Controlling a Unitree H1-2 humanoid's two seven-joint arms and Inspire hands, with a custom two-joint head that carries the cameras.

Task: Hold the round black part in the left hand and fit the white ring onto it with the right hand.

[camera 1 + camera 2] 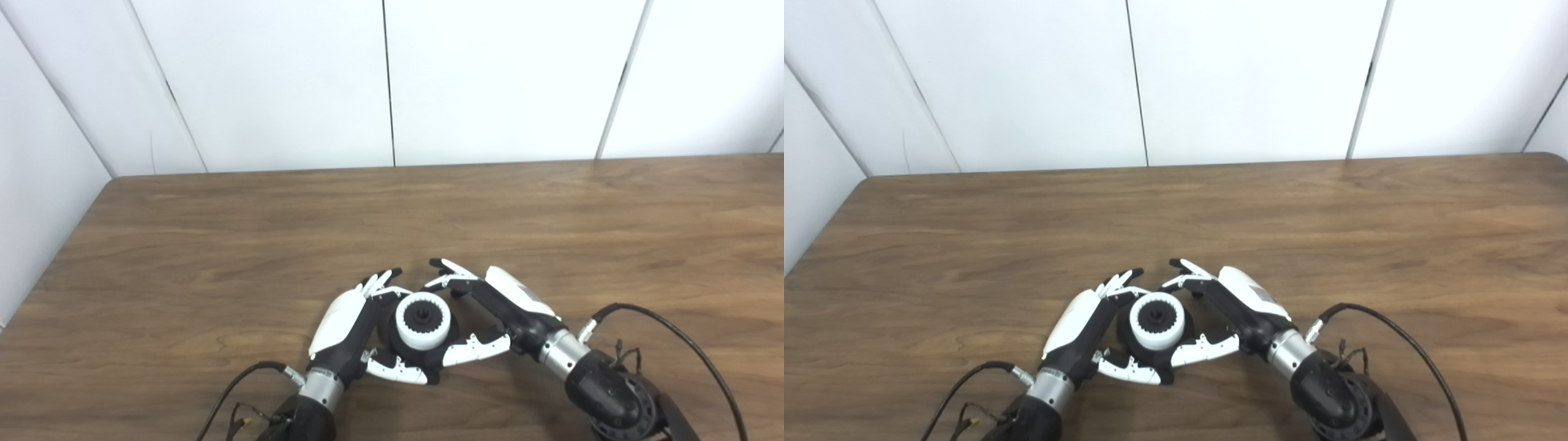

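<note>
- The round black part (392,337) is seen low in the frame, just left of centre, on the wooden table (551,220), with the white ring (422,320) already sitting on top of it; black teeth and a hub are visible through the ring's opening.
- The left hand (349,327) is curled around the part's left side, its thumb lying along the near edge; whether the part is truly gripped or only cradled cannot be told.
- The right hand (490,306) is spread around the right side, its fingers arched beyond the ring and its thumb reaching in below; contact with the ring cannot be confirmed.
- The ring may be only half seated: if the teeth are not meshed, it could be left cocked.
- If the right hand is drawn away carelessly, the ring could be snagged by a fingertip and lifted off.
- If the left hold is loose, the part could be pushed across the table under pressing.
</note>
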